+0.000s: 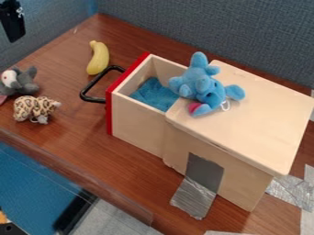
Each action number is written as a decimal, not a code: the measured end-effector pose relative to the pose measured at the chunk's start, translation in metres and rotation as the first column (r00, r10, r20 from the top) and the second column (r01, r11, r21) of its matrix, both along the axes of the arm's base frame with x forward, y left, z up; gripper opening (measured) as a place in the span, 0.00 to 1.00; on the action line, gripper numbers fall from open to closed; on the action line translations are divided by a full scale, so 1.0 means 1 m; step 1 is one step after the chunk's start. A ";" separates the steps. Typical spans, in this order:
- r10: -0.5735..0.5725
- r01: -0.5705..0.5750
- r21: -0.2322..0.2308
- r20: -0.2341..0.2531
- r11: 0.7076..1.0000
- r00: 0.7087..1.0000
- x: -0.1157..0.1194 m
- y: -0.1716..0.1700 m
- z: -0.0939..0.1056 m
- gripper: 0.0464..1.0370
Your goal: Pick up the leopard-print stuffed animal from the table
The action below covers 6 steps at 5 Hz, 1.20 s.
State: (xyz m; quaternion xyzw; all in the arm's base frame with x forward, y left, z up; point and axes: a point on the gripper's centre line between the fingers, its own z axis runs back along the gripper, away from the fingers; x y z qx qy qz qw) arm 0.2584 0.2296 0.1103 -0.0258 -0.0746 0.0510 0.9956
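Seemingly, no grasp is made: the black two-finger gripper [14, 38] is seen far left, its jaw width impossible to tell; lowering seems called for. Below, a grey-and-white plush toy [25, 83] is laid; rightward, a curved yellow banana [98, 58], then a blue plush animal [201, 81] on a pale wooden box [257, 114].

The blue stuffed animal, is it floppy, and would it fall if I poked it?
The blue stuffed animal looks plush, so it would probably squish and feel light. It lies at the edge of the lid, so a poke toward the open drawer might tumble it in.
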 end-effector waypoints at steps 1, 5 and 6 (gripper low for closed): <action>-0.004 0.004 -0.016 -0.023 1.000 1.000 -0.002 -0.002 -0.013 0.96; -0.265 0.298 0.179 -0.185 0.938 0.946 -0.019 -0.078 -0.091 0.96; -0.252 0.300 0.194 -0.240 0.934 0.938 -0.028 -0.075 -0.107 0.91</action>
